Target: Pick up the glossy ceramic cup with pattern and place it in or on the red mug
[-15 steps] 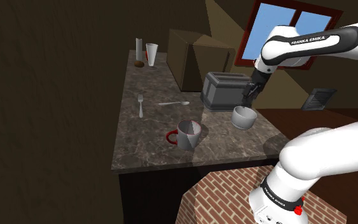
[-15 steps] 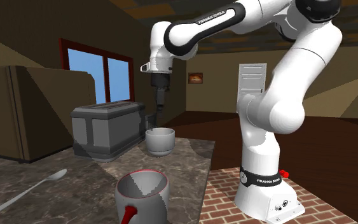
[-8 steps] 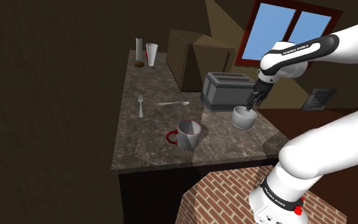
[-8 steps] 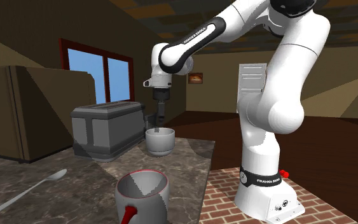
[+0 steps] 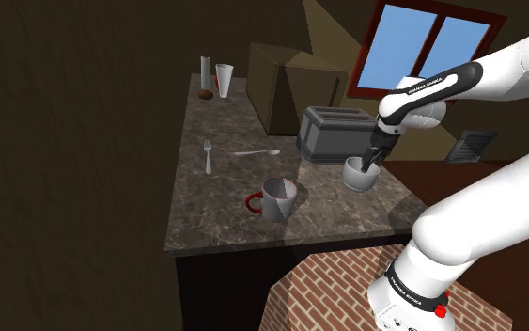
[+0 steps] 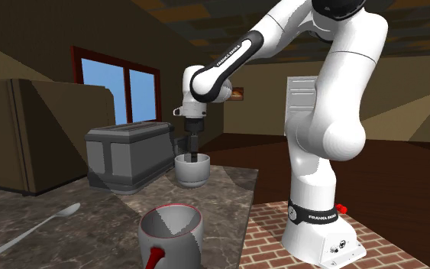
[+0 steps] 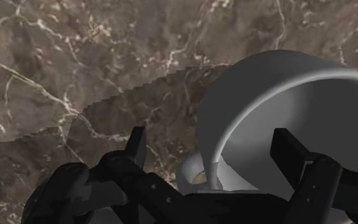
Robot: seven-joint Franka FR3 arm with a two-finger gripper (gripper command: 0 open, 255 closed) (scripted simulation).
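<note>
The cup (image 5: 358, 177) is a plain pale grey bowl-shaped cup on the marble counter (image 5: 217, 212), just in front of the toaster. My gripper (image 5: 373, 165) is lowered onto it and open. In the wrist view the gripper (image 7: 212, 149) straddles the wall of the cup (image 7: 285, 95), one finger inside and one outside, neither touching. From the second exterior view the gripper (image 6: 192, 153) dips into the mouth of the cup (image 6: 192, 173). The mug (image 5: 278, 198) is grey with a red rim and red handle, and stands upright near the counter's front edge (image 6: 172, 231).
A grey toaster (image 5: 333, 133) stands right behind the cup (image 6: 125, 154). A fork (image 5: 208, 155) and a spoon (image 5: 256, 151) lie mid-counter. A brown box (image 5: 286, 85), a glass (image 5: 225, 80) and a mill (image 5: 205, 77) stand at the back.
The gripper has come down from above the toaster's side onto the cup, until its fingers sit at the rim. The cup and mug have not moved.
</note>
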